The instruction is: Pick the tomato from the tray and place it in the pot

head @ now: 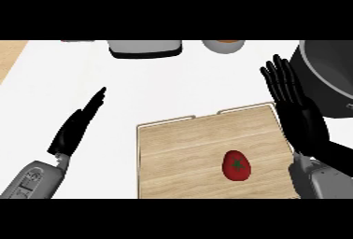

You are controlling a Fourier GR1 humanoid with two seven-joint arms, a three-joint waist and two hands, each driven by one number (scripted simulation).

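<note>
Red tomato (236, 165) with green star-shaped stem mark facing up, lying on the wooden tray (179, 154), right of its centre, dark grey pot (331, 70) at far right, partly cut off

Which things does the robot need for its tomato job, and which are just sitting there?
Needed: tomato, wooden tray, dark pot, right hand.

Just there: left hand resting open, grey-and-black box, small bowl at the back.

Left robot hand (77, 125) and right robot hand (298, 112) — both open, fingers straight
</note>
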